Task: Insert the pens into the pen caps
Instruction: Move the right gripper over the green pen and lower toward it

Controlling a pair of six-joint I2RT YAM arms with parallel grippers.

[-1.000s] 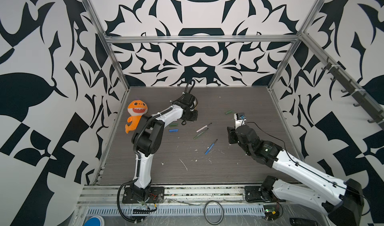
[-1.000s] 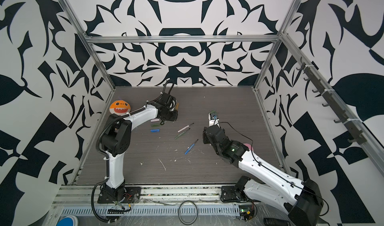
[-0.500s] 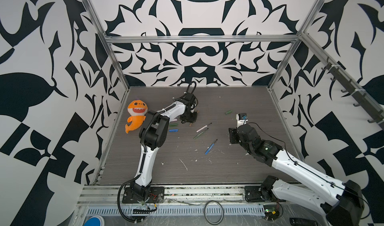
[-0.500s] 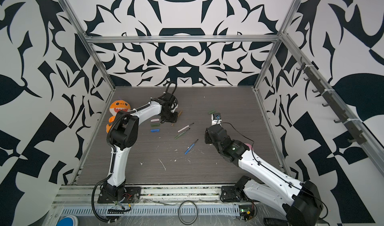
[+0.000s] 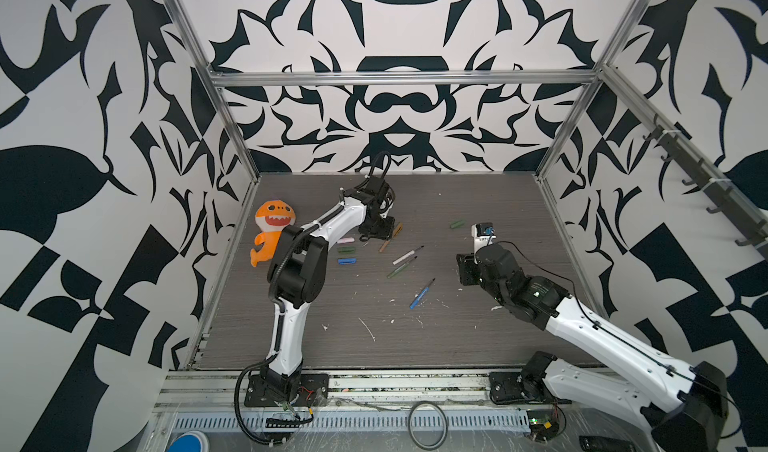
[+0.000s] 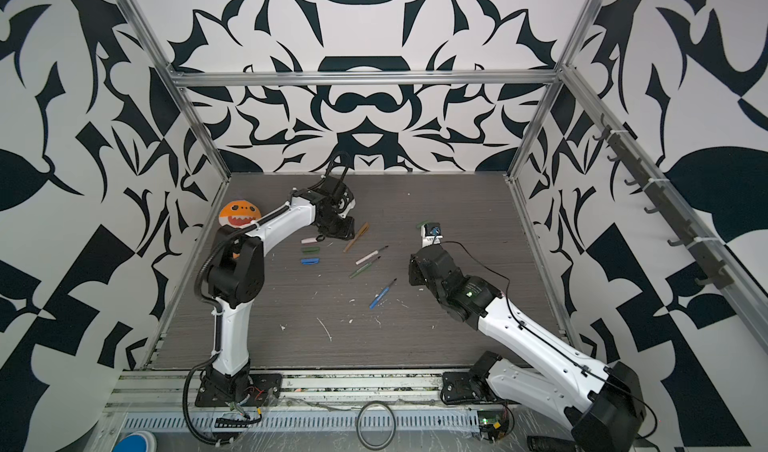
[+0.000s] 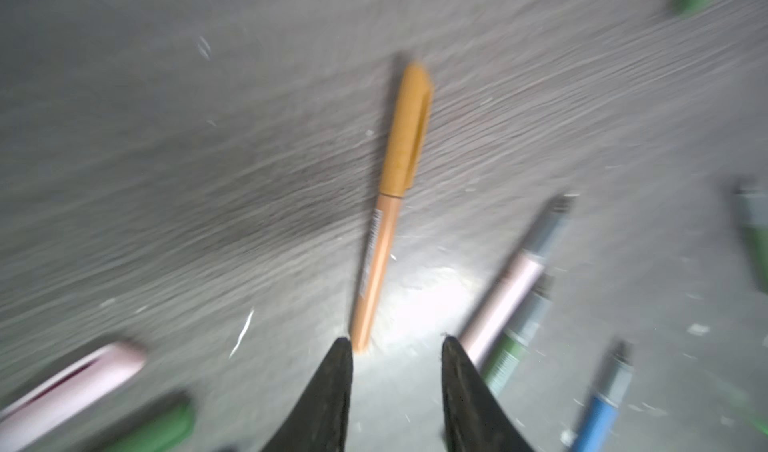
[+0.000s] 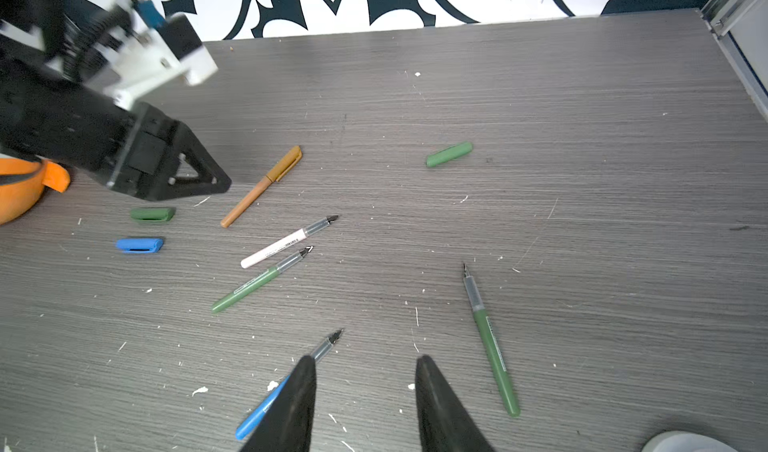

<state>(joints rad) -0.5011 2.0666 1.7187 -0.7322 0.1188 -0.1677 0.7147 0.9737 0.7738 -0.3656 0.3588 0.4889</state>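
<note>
Left gripper (image 7: 395, 344): jaws parted, nothing held. Pink cap (image 5: 345, 241), green cap (image 5: 345, 249) and blue cap (image 5: 346, 261) are noted side by side on the surface (image 5: 374, 346), just beside that arm. Orange pen (image 7: 380, 254), cap fitted, is seen straight ahead of the fingertips, its long axis running away from them. White-pink pen (image 8: 286, 242) and green pen (image 8: 257, 281) lie uncapped at centre. Blue pen (image 8: 266, 408) is partly hidden behind one finger of the right gripper (image 8: 365, 358), tip pointing away; those jaws are parted and empty. The right arm is judged nearer that pen, and the left arm nearer its cap.
</note>
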